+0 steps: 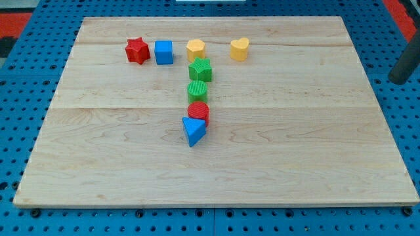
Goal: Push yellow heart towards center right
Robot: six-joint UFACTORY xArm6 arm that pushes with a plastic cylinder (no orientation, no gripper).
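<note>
Our tool (398, 79) sits off the worktop (315, 164) at the view's right, gripping nothing, far right of the yellow heart (239, 49), which needs a down-right push

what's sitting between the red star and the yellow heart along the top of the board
In the camera view, a blue cube and a yellow block sit between the red star and the yellow heart.

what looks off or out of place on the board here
Nothing stands out. The yellow heart sits upright near the view's top, apart from the yellow hexagon. No block looks tipped or damaged. A dark rod shows at the view's right edge, off the board; it is my gripper, its tip visible.
</note>
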